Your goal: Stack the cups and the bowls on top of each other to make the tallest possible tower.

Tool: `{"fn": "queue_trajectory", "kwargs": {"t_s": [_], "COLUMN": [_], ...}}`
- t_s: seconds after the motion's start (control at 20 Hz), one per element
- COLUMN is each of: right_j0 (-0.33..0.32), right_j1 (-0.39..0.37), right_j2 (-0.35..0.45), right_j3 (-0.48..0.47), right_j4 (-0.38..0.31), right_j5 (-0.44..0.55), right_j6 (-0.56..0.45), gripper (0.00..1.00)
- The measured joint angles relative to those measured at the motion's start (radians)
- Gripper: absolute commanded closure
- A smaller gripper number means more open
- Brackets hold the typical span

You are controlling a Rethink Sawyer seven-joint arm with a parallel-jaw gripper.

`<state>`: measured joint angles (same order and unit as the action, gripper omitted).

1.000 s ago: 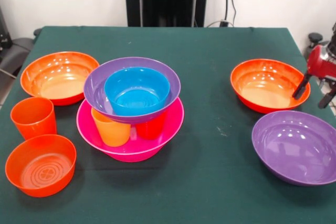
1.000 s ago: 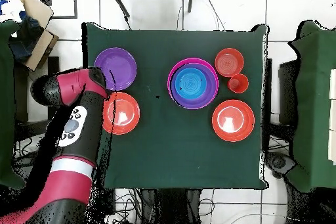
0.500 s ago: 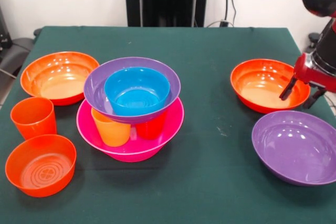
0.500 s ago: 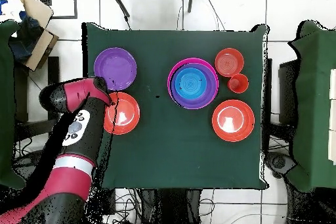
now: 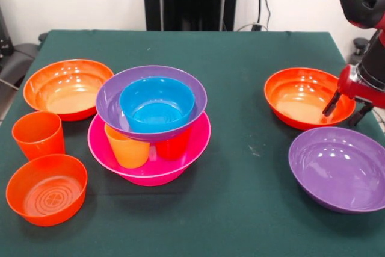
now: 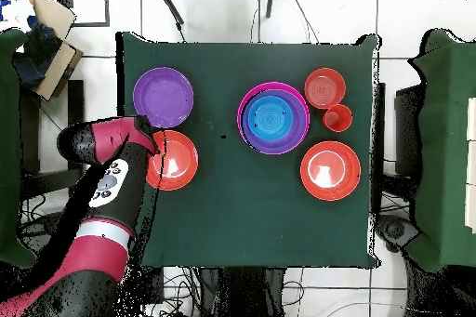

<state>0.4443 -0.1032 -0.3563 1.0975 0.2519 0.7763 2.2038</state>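
1. The dark green cloth-covered table is set with the multicoloured tower of glossy plastic bowls and cups, placed left of centre in the front view; its base is the big deep pink bowl, in which a ribbed orange tumbler and a red tumbler are stood, and on these a purple bowl is carried with the small blue bowl inside it
2. The red and black arm is seen reaching to the table's right edge in the front view, and the gripper is held with its two black fingers apart, astride the outer rim of the wide glossy orange bowl; nothing is clamped yet
3. The step in hand is judged to be the grasp of that bowl; next, the fingers would need to be closed on the rim, the bowl lifted and carried over to the tower
4. Well apart from the tower are left the second purple bowl near the front right corner, another wide orange bowl at the left edge, the small orange bowl near the front left corner, and a loose orange-red ribbed tumbler between them
5. It cannot be made out whether the rim is touched; in the overhead view the gripper is covered by the arm, and the two tumblers in the tower are hidden
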Motion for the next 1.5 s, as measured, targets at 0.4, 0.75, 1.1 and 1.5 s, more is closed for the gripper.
{"fn": "queue_trajectory", "kwargs": {"t_s": [0.4, 0.75, 1.1, 1.5], "right_j0": [-0.004, -0.004, -0.008, -0.061], "right_j1": [0.003, 0.005, -0.009, -0.132], "right_j2": [-0.002, -0.012, -0.013, -0.023], "right_j3": [0.0, -0.002, 0.004, 0.023], "right_j4": [0.021, 0.034, 0.036, 0.036], "right_j5": [-0.004, -0.003, -0.003, 0.064], "right_j6": [0.0, 0.0, 0.0, 0.0], "gripper": [0.0, 1.0, 1.0, 1.0]}}
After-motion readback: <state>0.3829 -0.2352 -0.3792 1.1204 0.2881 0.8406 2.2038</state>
